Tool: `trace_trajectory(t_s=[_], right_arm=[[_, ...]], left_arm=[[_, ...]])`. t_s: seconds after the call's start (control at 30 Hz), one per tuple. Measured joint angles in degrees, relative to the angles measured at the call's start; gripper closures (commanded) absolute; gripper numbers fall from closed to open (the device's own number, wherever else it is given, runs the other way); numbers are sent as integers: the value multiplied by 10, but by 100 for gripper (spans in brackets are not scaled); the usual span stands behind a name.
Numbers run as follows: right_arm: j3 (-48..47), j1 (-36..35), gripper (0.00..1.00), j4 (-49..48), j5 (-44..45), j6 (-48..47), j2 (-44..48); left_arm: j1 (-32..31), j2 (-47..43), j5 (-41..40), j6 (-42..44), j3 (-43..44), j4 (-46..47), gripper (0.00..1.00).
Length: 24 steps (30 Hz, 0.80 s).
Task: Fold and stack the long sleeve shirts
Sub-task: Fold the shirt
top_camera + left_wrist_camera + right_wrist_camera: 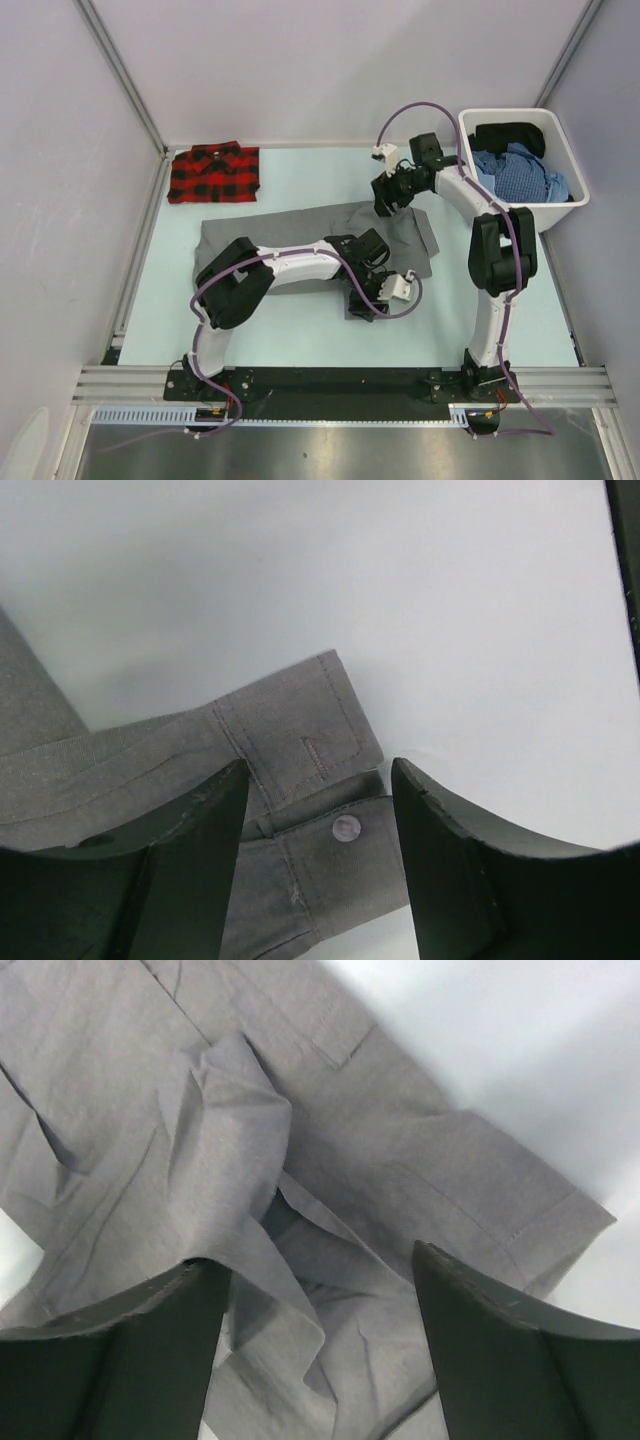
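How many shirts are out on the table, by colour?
grey shirt: 1
red-and-black plaid shirt: 1
Total: 2
Not counted: the blue and black clothes heaped in the white bin, since separate pieces cannot be told apart.

Pale blue-green counter (300, 340), plain whitish walls (340, 60) on three sides, aluminium corner posts (120, 72), white bin (563, 212) at far right corner, metal rail (130, 383) along near edge
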State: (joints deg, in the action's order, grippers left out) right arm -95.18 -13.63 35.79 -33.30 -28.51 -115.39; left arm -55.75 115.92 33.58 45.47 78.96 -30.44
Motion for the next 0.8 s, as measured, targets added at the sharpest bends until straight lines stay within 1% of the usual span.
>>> trace_trajectory(t_s=[0.03,0.07,0.1,0.13,0.17,0.23,0.27,0.37,0.43,0.5,0.6,0.67,0.8], right_arm=[[0,1,17,6,2,0,1],[0,2,14,10,5,0,3],[0,2,7,15,6,0,6],[0,3,6,19,6,0,10],[0,3,5,22,7,1,13],[0,4,4,31,8,2,24],[0,4,4,34,9,2,27],[-1,7,3,42,11,2,37],[-1,9,0,49,14,-1,43],[-1,12,0,56,17,-3,50],[-1,19,0,63,21,-6,58],[-1,24,0,69,24,-7,63],[-1,37,0,81,26,-6,70]], left_arm=[[0,0,-2,1,2,-1,41],[0,0,-2,2,2,-2,45],[0,0,-2,6,2,-1,48],[1,0,-3,11,2,-3,51],[1,0,-5,15,1,-3,60],[1,0,-8,23,1,-5,70],[2,0,-8,25,1,-6,82],[3,0,-8,30,2,-16,100],[3,-1,-7,33,5,-29,100],[4,-2,-10,42,12,-56,100],[8,-9,-20,61,36,-121,100],[12,-17,-25,82,62,-163,100],[45,-39,-34,153,162,-263,100]])
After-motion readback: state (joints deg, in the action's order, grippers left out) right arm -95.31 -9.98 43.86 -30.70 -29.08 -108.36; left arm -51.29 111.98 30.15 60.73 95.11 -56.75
